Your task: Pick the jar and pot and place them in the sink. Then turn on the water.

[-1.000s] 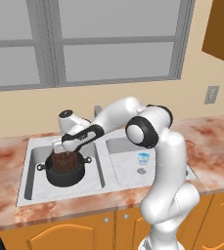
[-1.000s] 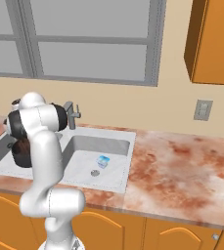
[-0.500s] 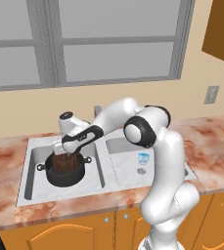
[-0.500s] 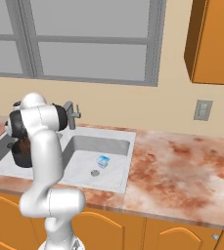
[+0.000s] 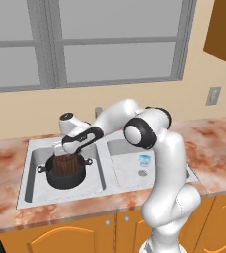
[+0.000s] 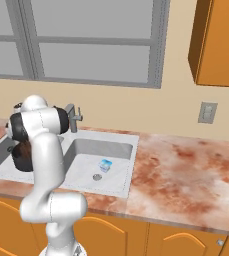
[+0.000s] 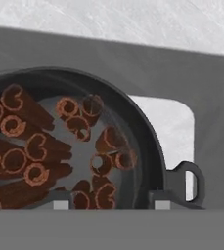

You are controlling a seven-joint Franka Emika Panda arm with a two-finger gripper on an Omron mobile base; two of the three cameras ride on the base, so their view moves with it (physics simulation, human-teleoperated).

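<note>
The black pot [image 5: 65,180] stands in the left basin of the light grey sink [image 5: 29,196]. Upright inside the pot is a bundle of reddish-brown cinnamon sticks. My gripper [image 5: 68,151] hangs right over the sticks, pointing down. In the hand view the sticks are seen from above inside the pot's rim [image 7: 148,146]. The gripper [image 7: 111,205] is open, its tips apart at either side of the nearest sticks. One loop handle [image 7: 189,180] juts out at the right. Water is out of view at the faucet [image 5: 98,112].
A small blue-and-white object [image 5: 144,159] lies in the right basin near the drain [image 5: 143,173]. My own arm hides most of the pot [image 6: 20,156] in the right base view. Marbled counter [image 6: 186,170] stretches to the right of the sink, and a window runs behind it.
The jaws have spread a little wider around the sticks. The arm, sticks and pot stay where they were.
</note>
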